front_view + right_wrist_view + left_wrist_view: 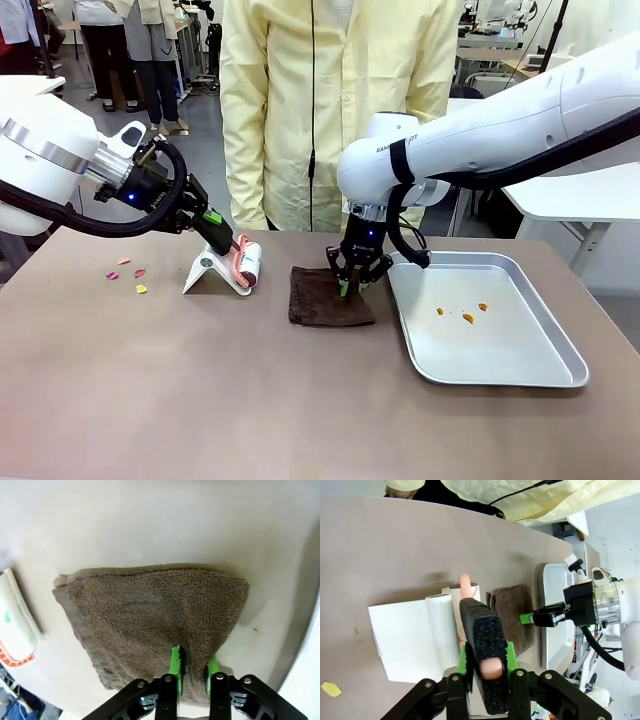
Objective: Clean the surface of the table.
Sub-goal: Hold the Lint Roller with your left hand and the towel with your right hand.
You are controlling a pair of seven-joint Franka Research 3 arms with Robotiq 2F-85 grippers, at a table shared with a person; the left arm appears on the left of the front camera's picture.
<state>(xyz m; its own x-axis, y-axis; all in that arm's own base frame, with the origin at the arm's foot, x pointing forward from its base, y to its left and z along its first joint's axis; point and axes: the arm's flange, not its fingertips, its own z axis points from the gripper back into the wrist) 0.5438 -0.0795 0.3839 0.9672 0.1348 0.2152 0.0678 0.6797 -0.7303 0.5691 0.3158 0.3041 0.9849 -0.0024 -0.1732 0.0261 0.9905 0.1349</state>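
Looking across the matte grey-brown table (200, 390), we see the right gripper (347, 288) pinched onto the folded brown cloth (322, 302) lying there, the left gripper (226, 242) clamped on the pink-handled white lint roller (249, 265)
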